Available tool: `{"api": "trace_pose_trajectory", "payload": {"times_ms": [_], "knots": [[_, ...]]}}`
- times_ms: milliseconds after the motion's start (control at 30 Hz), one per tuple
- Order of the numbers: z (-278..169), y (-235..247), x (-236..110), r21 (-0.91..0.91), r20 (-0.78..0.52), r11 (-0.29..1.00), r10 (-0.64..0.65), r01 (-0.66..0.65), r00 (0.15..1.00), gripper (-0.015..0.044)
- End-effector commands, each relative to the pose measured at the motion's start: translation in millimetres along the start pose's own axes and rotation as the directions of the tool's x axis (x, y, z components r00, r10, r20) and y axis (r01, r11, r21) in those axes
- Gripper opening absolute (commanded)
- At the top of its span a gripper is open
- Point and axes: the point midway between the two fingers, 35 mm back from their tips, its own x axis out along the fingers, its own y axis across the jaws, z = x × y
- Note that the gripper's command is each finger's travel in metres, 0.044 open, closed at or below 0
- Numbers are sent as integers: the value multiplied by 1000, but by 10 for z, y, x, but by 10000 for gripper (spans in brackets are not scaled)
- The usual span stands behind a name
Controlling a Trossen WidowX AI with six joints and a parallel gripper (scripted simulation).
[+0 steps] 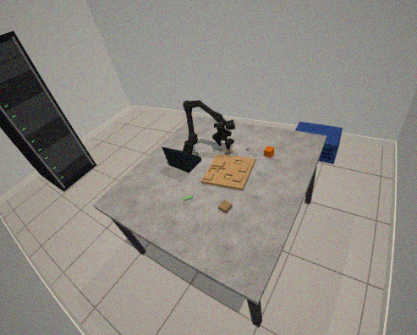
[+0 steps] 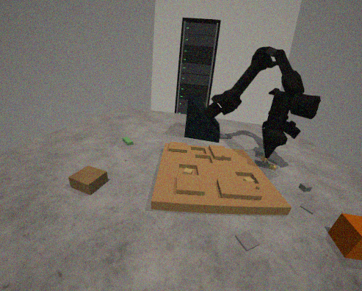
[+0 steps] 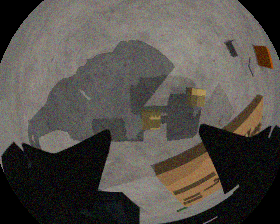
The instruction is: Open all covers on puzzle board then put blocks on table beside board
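The tan puzzle board lies flat in the middle of the table. Two front covers stand slid clear of their wells. A pale block shows in the left well and another block in the right well. My gripper is open and points down at the table just past the board's far right corner. A small tan block lies on the table right under the fingertips, clear of the board. The fingers hold nothing.
An orange cube sits right of the board. A brown box and a small green piece lie on the left side. Flat grey tiles lie near the board. The arm's base stands behind it.
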Motion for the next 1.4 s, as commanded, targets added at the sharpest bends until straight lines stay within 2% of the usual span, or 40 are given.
{"api": "trace_pose_trajectory", "payload": {"times_ms": [0, 467, 533, 767, 1033, 1367], "knots": [[10, 0, -125, -5, 3, 1000, 1, -1, 1000, 440], [-3, 40, -524, 0, 5, 1000, 1, -1, 1000, 440], [3, 11, -526, 36, 4, 999, 0, 0, 1000, 387], [42, -303, -541, 392, -5, 920, -3, 4, 1000, 204], [27, -703, -551, 742, -11, 671, -6, 12, 1000, 0], [-117, -1221, -550, 982, -18, 186, -8, 19, 1000, 0]]}}
